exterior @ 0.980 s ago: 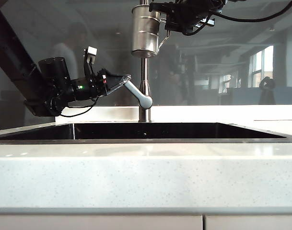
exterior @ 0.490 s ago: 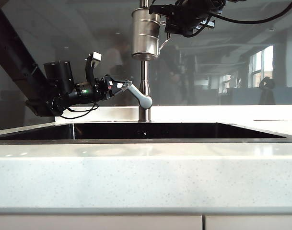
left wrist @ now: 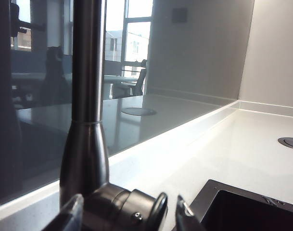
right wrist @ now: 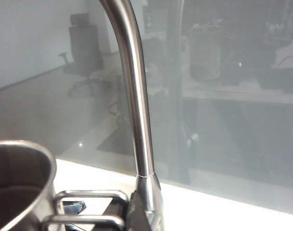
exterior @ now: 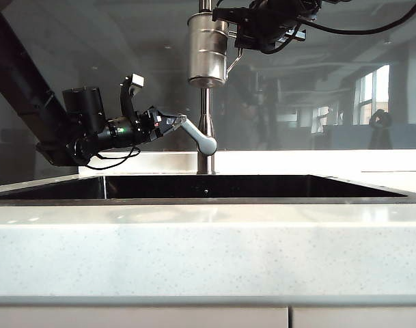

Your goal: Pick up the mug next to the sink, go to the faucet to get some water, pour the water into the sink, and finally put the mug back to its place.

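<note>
The steel mug (exterior: 207,51) hangs upright high up, just in front of the faucet (exterior: 205,113) pipe, above the dark sink (exterior: 208,186). My right gripper (exterior: 239,39) is shut on its wire handle (right wrist: 88,208); the right wrist view shows the mug's rim (right wrist: 21,159) beside the faucet pipe (right wrist: 136,106). My left gripper (exterior: 176,124) is open at the faucet's side lever (exterior: 199,137), one finger (left wrist: 70,215) on either side of the lever's free end. No water is in view.
Pale speckled counter (exterior: 208,249) runs along the front, with a glass panel behind the faucet. The back counter (left wrist: 242,149) carries a round dark insert (left wrist: 290,142). The sink's corner (left wrist: 233,204) lies close to my left gripper.
My left wrist has turned a little at the lever, jaws still open. The mug and right gripper have barely moved.
</note>
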Controlling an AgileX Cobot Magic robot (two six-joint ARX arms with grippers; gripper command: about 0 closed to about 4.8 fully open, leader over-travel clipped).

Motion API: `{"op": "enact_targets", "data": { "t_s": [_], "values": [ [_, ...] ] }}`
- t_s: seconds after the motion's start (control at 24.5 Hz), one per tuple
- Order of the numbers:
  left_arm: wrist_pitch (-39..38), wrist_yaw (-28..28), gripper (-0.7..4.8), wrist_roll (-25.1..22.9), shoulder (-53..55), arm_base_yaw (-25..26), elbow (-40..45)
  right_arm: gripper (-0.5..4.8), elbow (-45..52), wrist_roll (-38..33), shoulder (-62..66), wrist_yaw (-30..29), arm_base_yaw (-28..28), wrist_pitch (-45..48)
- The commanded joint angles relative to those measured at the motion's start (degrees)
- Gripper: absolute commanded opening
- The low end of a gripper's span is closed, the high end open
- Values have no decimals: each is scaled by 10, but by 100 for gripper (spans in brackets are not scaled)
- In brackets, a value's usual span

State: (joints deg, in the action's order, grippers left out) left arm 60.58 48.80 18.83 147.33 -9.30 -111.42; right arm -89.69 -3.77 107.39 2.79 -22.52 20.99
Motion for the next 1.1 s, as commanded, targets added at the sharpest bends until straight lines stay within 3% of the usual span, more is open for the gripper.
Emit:
{"op": "enact_targets", "data": {
  "t_s": [0.04, 0.2, 0.49, 0.65, 0.9, 1.1],
  "values": [
    [7, -2, 241, -8, -5, 0, 0, -1, -7, -5, -10, -2, -1, 28],
    [7, -6, 241, -26, -5, 0, 0, -1, -7, -5, -10, -2, -1, 28],
    [-8, -130, 241, -72, -5, 0, 0, -2, -7, -5, -10, -2, -1, 27],
    [-8, -164, 241, -84, -5, 0, 0, -1, -7, -5, -10, -2, -1, 28],
    [-5, -164, 241, -80, -5, 0, 0, -2, -7, -2, -11, -1, -1, 22],
    [17, -151, 241, -62, -5, 0, 0, -1, -6, 131, -38, 36, 0, -57]
  ]
}}
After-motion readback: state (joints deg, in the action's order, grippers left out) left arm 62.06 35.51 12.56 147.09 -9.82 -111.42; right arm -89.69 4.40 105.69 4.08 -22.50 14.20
